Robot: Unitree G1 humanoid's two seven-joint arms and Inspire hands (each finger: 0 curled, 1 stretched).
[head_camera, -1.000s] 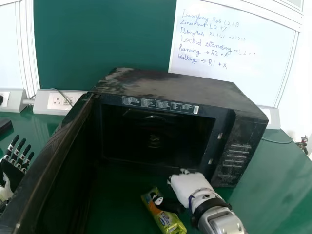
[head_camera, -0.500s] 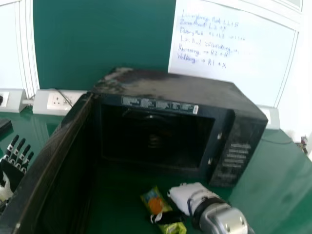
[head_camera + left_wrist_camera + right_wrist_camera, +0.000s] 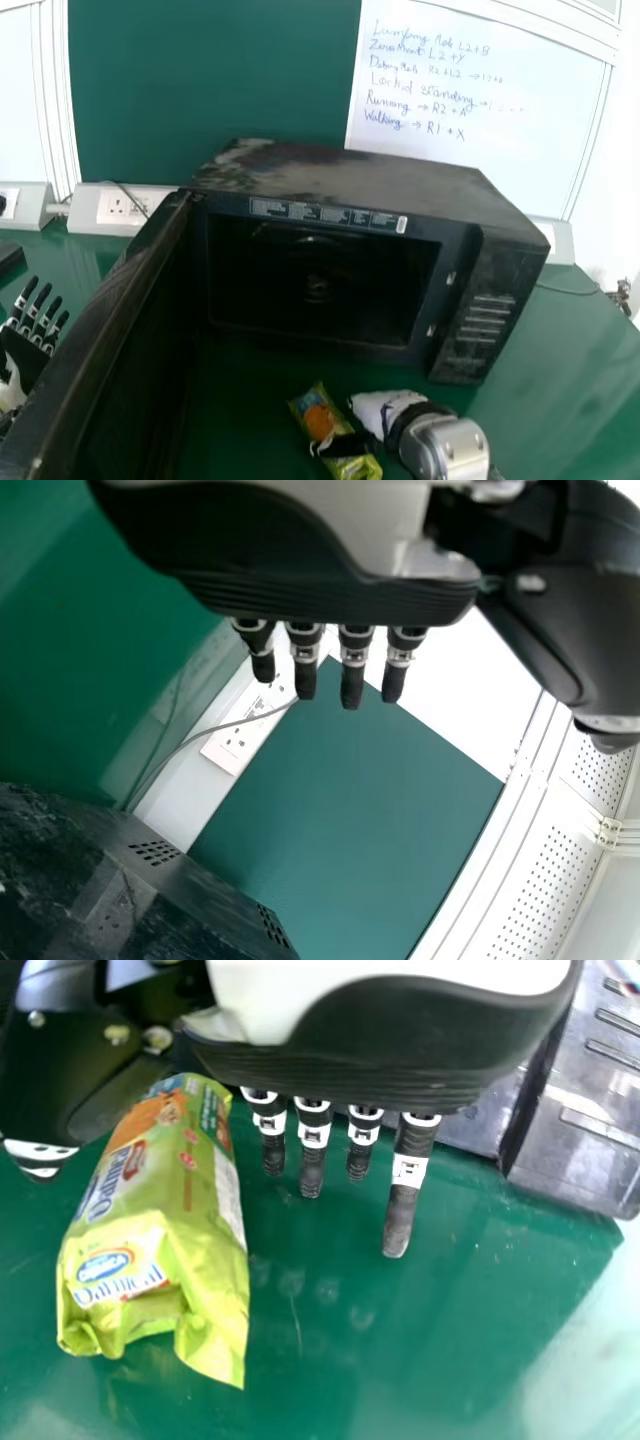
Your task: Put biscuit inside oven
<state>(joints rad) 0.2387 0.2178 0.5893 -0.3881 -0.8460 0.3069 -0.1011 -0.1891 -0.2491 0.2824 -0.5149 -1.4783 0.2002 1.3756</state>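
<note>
**Oven (image 3: 350, 185) open, biscuit packet (image 3: 318, 415) outside**

Left hand (image 3: 26, 358) open, toward table's (image 3: 560, 340) left edge. Right hand (image 3: 383, 408) open, straddling packet. Packet on table, toward near edge; might skid if fingers close unevenly. Head view gives oven cavity; right wrist view, finger-packet gap.

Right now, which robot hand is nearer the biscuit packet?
The right hand, close beside the packet; the left hand is beyond the open oven door.
</note>
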